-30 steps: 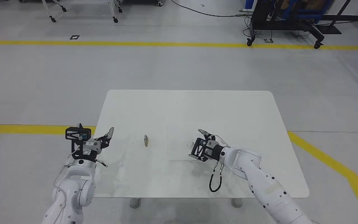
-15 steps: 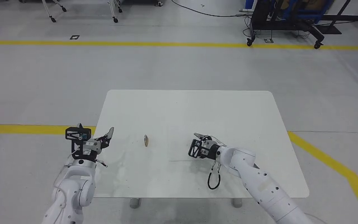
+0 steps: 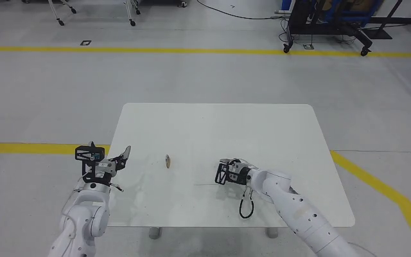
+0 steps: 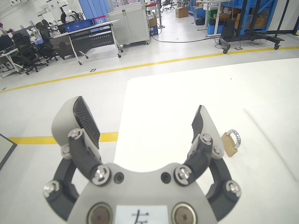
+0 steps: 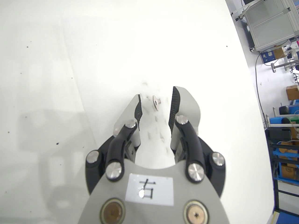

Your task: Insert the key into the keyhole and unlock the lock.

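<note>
A small brass padlock point(image 3: 167, 161) with a silver shackle lies on the white table point(image 3: 257, 128), left of centre; it also shows in the left wrist view point(image 4: 230, 144). My left gripper point(image 3: 122, 156) point(image 4: 140, 110) hangs open at the table's left edge, a short way from the padlock, with nothing between its fingers. My right gripper point(image 3: 223, 173) point(image 5: 156, 97) is low over the table right of centre, closing. A small silver key point(image 5: 156, 102) lies on the table between its fingertips, and neither pad touches it.
Dark scuff marks point(image 5: 161, 136) dot the table around the key. Bare tabletop runs between the padlock and the right gripper and across the far half. The near table edge point(image 3: 257, 226) is close behind the right arm.
My right gripper has shifted a little left and lower toward the table, and its fingers look closer together. The left arm and the padlock have not moved.
</note>
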